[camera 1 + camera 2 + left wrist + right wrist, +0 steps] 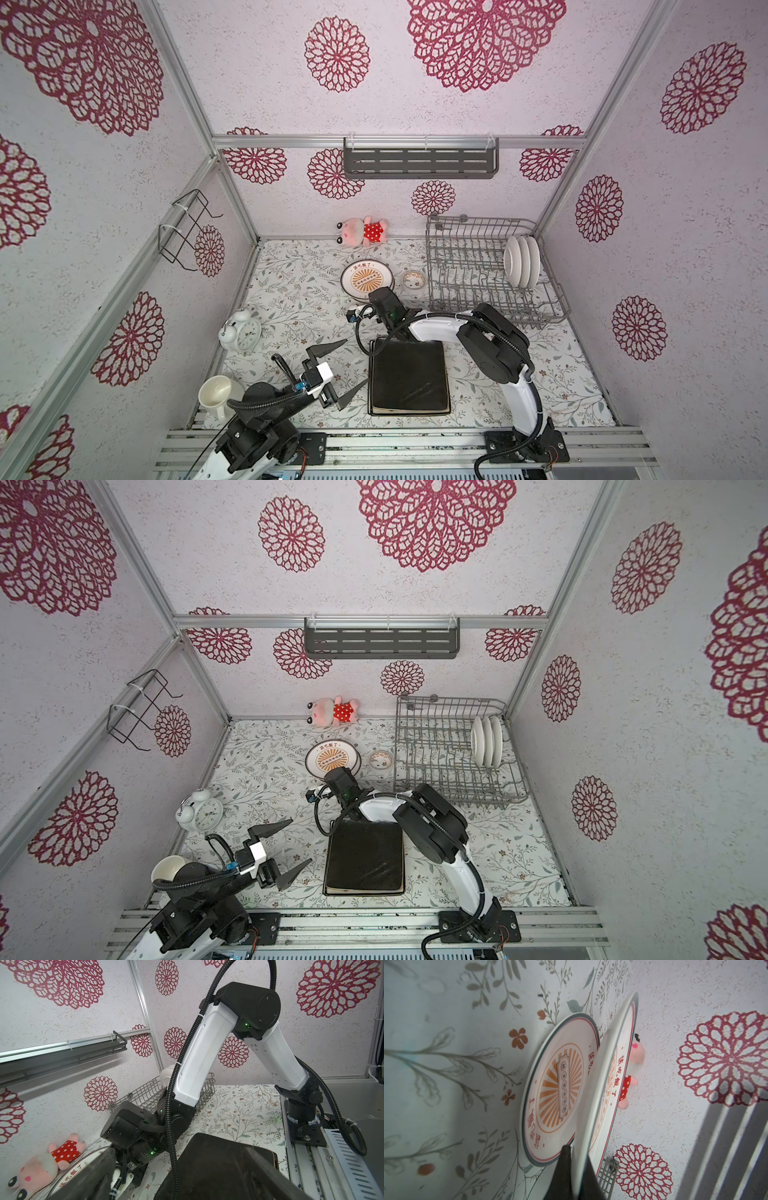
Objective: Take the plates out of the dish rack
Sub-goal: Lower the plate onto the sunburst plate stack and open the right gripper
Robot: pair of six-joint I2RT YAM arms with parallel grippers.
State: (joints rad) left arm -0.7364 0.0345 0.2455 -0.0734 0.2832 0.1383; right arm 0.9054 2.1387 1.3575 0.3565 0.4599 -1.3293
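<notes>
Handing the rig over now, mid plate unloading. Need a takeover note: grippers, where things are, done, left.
Left gripper: open, empty, beside the square-plate stack.
Right gripper: shut on the rim of a round printed plate, held tilted over a matching plate that lies on the table, left of the dish rack.
Done: square plates stacked with a black one on top; one printed round plate out.
Left: set the held plate down; three white plates stand upright in the rack.
</notes>
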